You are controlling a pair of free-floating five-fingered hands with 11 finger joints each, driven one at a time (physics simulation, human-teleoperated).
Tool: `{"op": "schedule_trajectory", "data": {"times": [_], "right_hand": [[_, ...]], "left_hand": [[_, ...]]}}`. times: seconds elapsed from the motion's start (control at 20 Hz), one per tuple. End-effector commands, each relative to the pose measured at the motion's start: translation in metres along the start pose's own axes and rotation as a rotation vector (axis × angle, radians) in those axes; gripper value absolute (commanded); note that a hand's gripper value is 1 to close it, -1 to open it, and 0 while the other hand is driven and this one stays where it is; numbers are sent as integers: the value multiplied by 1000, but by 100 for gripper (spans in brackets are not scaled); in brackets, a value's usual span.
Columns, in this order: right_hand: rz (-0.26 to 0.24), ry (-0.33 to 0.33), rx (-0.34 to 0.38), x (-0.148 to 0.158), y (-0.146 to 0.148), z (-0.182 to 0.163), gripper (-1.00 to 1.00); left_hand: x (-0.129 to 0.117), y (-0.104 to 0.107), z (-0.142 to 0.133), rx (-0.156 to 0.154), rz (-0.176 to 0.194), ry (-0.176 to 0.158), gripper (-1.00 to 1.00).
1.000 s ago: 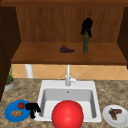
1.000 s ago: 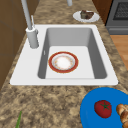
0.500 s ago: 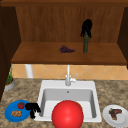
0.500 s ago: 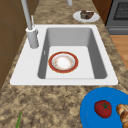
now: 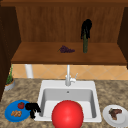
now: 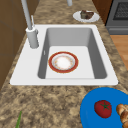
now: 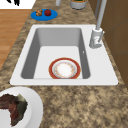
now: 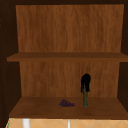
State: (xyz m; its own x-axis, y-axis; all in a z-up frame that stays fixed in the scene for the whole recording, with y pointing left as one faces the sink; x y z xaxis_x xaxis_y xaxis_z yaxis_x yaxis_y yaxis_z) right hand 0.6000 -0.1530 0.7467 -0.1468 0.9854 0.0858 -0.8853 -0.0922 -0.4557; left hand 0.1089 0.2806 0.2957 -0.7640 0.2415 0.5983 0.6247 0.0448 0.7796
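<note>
**Right hand gripping the upright bottle on the shelf**

Right hand has moved slightly down and closed in round the bottle since the earlier frames. Right hand (image 5: 86,28) is curling round the top of the dark green bottle (image 5: 85,44), which is standing upright directly beneath it, long axis vertical. Left hand (image 5: 32,108), fingers drooping and relaxed, is hanging far below beside the blue plate (image 5: 10,115).

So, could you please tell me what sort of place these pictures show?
A simulated kitchen, it seems: a white sink with a faucet set in a granite counter, an open wooden cabinet above it, and food on plates.
</note>
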Motion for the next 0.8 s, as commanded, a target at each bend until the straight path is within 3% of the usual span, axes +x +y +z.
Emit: {"op": "schedule_trajectory", "data": {"times": [0.0, 0.2, 0.4, 0.75], "right_hand": [[-5, -5, 0, -3, 6, -1, 100], [-10, -21, -74, -9, 1, 3, 100], [-16, -32, -64, -12, -7, 14, 100], [-28, -53, -96, -29, -8, 64, 100]], "left_hand": [[0, 0, 0, 0, 0, 0, 0], [0, 0, 0, 0, 0, 0, 0], [0, 0, 0, 0, 0, 0, 0], [0, 0, 0, 0, 0, 0, 0]]}}
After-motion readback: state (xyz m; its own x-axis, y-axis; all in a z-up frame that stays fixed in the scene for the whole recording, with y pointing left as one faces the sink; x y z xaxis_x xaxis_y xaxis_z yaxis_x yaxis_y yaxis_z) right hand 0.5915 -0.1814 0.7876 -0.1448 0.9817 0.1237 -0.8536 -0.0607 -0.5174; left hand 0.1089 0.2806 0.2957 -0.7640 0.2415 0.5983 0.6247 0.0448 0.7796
